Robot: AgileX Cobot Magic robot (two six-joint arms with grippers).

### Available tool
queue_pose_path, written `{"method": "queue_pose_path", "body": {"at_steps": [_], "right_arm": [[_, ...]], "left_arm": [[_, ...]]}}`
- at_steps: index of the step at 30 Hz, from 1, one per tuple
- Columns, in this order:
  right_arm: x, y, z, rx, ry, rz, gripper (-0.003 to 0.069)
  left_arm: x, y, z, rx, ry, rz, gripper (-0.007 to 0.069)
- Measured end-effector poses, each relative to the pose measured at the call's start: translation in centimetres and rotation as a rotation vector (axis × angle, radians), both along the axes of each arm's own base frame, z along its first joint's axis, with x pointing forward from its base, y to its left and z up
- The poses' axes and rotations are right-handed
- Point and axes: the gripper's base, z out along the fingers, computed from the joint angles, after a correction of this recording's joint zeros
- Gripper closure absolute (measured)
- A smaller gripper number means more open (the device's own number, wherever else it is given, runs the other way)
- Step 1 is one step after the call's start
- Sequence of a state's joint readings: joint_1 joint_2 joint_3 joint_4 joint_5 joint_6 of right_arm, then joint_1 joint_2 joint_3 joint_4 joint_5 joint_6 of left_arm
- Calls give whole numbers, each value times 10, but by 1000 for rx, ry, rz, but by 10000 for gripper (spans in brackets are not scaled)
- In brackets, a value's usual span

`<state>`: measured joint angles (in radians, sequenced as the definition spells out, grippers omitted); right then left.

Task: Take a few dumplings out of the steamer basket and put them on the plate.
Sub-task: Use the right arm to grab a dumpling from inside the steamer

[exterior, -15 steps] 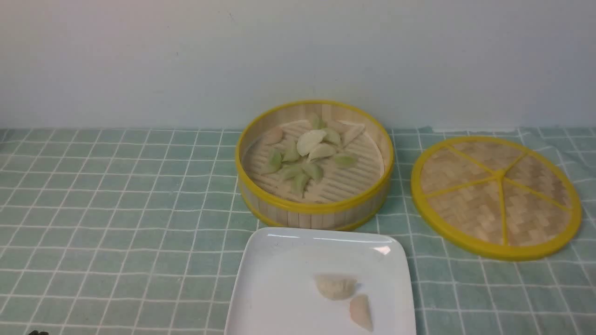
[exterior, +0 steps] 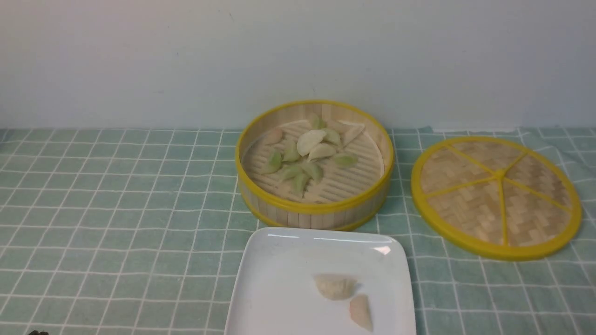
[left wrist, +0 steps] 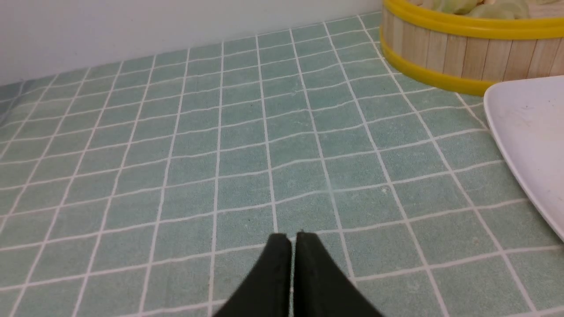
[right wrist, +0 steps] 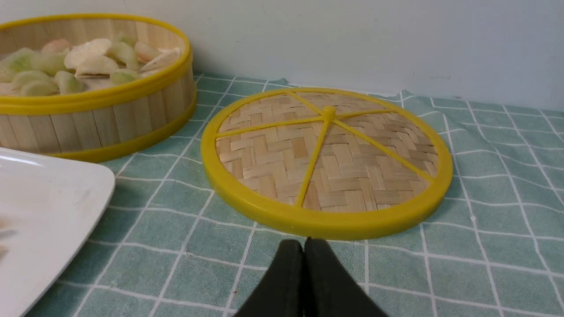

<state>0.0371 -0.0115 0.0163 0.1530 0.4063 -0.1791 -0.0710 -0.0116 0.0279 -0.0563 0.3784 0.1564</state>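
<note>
Round bamboo steamer basket with yellow rims (exterior: 314,208), just behind the glossy white rounded-square plate (exterior: 279,260). Pale green and cream crescent dumplings (exterior: 302,160) crowd its left-rear floor, long axes at mixed headings; two lie on the plate. Your left fingers (left wrist: 287,245) and right fingers (right wrist: 299,251) are pressed together, empty. The basket lies forward-right of the left, forward-left of the right. The left arm probably has the clearer reach, because the flat woven yellow-rimmed lid (right wrist: 326,154) fronts the right.
</note>
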Motion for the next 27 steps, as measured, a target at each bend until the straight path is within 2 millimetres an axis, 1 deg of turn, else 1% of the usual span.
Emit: {"method": "queue_pose_path", "body": {"at_steps": [11,14,16,18,21,23,25,27], "right_arm": [[0,0,0,0,-3,0,673],[0,1,1,40,-14,1,673],[1,3,3,208,-38,-5,673],[2,5,8,421,-72,-18,673],[3,2,17,644,-150,-52,673],[3,-4,25,715,-253,-97,673],[2,-7,28,723,-301,-118,673],[1,-14,35,738,-404,-166,673]], "left_arm": [[0,0,0,0,0,0,631],[0,0,0,0,0,0,631],[0,0,0,0,0,0,631],[0,0,0,0,0,0,631],[0,0,0,0,0,0,631],[0,0,0,0,0,0,631],[0,0,0,0,0,0,631],[0,0,0,0,0,0,631]]}}
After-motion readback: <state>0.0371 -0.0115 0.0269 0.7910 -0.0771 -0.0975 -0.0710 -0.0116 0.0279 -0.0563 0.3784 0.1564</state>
